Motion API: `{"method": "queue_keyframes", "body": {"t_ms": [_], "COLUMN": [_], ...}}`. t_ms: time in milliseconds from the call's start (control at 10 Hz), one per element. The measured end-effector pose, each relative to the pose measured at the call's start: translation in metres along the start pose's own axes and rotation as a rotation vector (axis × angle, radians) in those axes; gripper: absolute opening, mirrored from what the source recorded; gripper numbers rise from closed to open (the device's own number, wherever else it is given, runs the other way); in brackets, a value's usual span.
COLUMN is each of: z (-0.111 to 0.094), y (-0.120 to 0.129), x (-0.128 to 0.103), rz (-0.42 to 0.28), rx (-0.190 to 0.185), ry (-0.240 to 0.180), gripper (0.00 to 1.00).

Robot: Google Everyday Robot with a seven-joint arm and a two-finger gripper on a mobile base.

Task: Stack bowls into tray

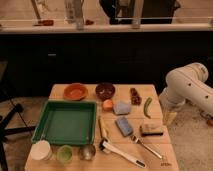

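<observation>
The shallow orange bowl (76,91) and the deeper dark maroon bowl (105,90) stand side by side at the far edge of the wooden table, each on its own. In front of them, on the left half of the table, lies the large green tray (65,122) with nothing in it. My gripper (170,118) hangs at the end of the white arm, off the table's right edge and well away from both bowls and the tray. It is open and holds nothing.
A white cup (41,150), a green cup (64,153) and a steel cup (87,151) line the near left edge. Two blue sponges (121,108), a green pepper (147,107), a small orange item (107,104), a white brush (120,152) and a fork (145,146) fill the right half.
</observation>
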Motion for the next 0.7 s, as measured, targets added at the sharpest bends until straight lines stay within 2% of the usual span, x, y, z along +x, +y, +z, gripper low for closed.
{"method": "queue_keyframes", "body": {"t_ms": [100,300,400,600,700], "z": [0.002,0.005,0.005,0.004,0.004], "y": [-0.005,-0.017,-0.02,-0.028,-0.03], "x": [-0.008,-0.032,-0.04,-0.053,-0.058], "rz": [-0.079,-0.345,-0.441,-0.686,-0.761], "rx": [-0.003,-0.002,0.003,0.028,0.039], "ry": [-0.011,-0.021,-0.03,-0.057,-0.067], "gripper": [0.8,0.8,0.8,0.8,0.8]}}
